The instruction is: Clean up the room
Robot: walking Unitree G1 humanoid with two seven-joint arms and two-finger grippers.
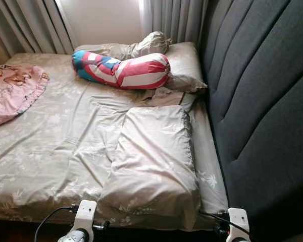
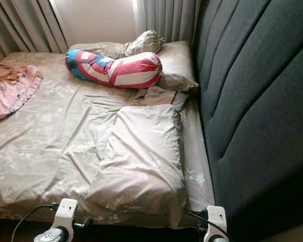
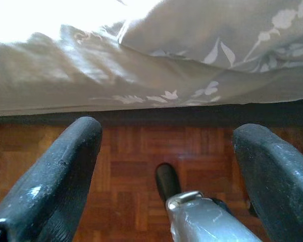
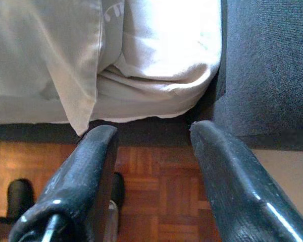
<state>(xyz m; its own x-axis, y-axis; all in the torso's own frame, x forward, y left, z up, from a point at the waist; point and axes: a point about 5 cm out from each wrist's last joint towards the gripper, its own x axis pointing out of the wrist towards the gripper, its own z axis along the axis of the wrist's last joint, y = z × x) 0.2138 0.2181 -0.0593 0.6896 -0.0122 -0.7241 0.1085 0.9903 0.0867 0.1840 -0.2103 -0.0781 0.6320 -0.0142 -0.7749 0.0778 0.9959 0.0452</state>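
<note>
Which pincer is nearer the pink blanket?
Left. The left pincer hangs low off the bed's left, the pink blanket side; the right pincer is by the headboard.

One bed (image 1: 50,166), and on it two beige pillows: one (image 1: 154,161) just ahead of the grippers, one (image 1: 184,65) far beyond. One striped bolster (image 1: 123,69), one pink blanket (image 1: 12,91), one crumpled sheet bundle (image 1: 149,44). One padded headboard (image 1: 262,101).

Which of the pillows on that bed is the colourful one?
The long bolster pillow striped in red, white and blue, lying along the far side of the bed. The flat pillow nearest the robot and the one behind the bolster are plain beige.
</note>
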